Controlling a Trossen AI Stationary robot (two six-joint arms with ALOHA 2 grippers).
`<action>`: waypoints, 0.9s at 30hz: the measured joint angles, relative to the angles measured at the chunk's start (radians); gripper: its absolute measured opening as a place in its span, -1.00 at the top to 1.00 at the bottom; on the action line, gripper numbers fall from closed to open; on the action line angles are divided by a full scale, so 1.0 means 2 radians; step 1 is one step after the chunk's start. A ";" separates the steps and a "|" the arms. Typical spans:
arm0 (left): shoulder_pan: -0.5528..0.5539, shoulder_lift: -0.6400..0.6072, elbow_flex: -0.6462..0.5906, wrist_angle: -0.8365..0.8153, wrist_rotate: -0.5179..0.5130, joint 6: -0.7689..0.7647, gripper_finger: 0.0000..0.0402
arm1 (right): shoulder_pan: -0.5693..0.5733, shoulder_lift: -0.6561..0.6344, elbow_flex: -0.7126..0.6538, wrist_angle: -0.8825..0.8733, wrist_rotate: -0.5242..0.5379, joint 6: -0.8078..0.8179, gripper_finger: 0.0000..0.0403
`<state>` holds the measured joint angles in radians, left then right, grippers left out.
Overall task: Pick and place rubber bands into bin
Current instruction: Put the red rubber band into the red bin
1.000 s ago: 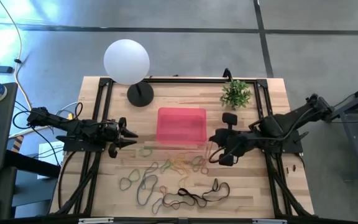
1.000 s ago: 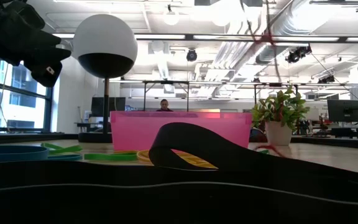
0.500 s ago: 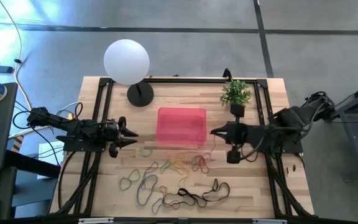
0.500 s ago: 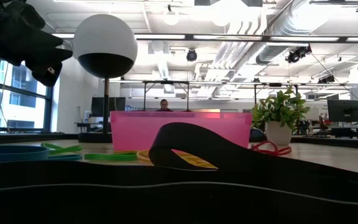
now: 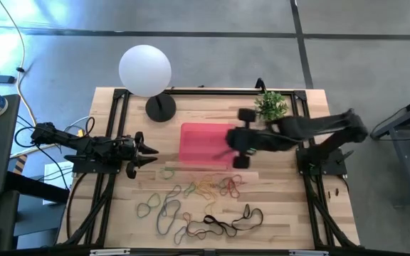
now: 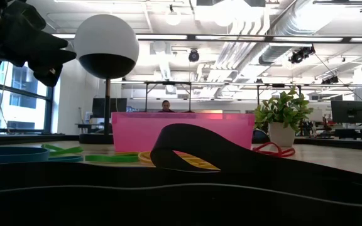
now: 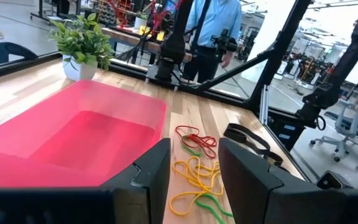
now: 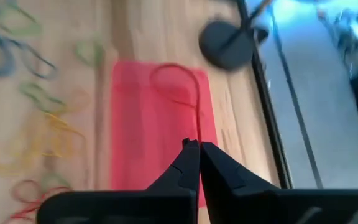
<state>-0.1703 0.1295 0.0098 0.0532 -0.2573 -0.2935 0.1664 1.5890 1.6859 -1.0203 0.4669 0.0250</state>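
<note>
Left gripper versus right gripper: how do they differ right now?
The left gripper waits beside the bin, open and empty; the right gripper is over the bin, shut on a red rubber band dangling from its tips. Both point toward the bin.

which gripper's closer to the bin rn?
Right. The right gripper is over the bin, at its right edge, shut on a red rubber band. The left gripper waits open, off the bin's left side.
</note>
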 joint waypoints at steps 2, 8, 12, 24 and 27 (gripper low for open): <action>0.000 0.000 0.000 0.000 0.000 0.000 0.38 | -0.031 0.027 0.000 0.000 -0.021 0.001 1.00; 0.000 0.000 0.000 0.000 0.000 -0.001 0.38 | -0.108 0.099 0.000 0.000 -0.074 0.039 1.00; 0.000 0.000 0.000 0.000 0.000 -0.001 0.38 | -0.143 0.133 0.000 0.007 -0.111 0.043 1.00; 0.000 0.000 0.000 0.000 0.001 0.001 0.38 | -0.181 0.178 0.000 -0.030 -0.151 0.032 1.00; 0.000 0.000 0.000 0.000 0.001 0.001 0.38 | -0.185 0.178 0.000 -0.039 -0.147 0.032 1.00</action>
<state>-0.1703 0.1299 0.0097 0.0532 -0.2558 -0.2920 -0.2029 1.9457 1.6859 -1.0982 0.1722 0.0884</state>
